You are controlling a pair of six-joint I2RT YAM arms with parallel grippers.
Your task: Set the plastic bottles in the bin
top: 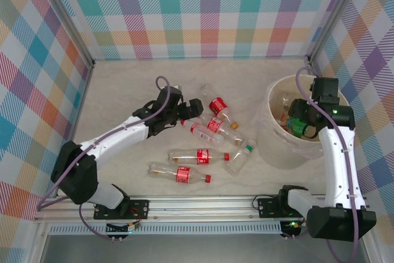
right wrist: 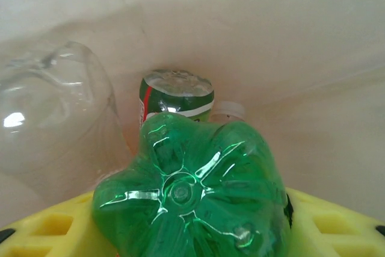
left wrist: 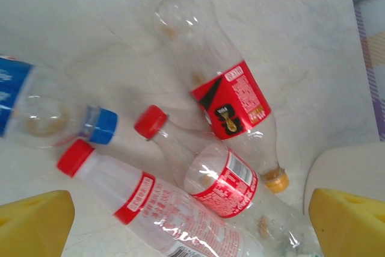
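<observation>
pale marbled tabletop (top: 123, 100) inside pastel plaid walls (top: 209, 10), a metal rail (top: 203, 203) along its near edge

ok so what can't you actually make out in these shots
- Top external: the contents of the bin, partly covered by the right gripper; the bottle count inside is unclear.
- Right wrist: the green bottle faces the camera base first; its cap and label are hidden behind its body.
- Left wrist: the blue-capped bottle is cut off by the left edge.

Glossy clear plastic bottles (left wrist: 231, 97) – matt tabletop (left wrist: 90, 22) – smooth cream bin (top: 280, 149).
</observation>
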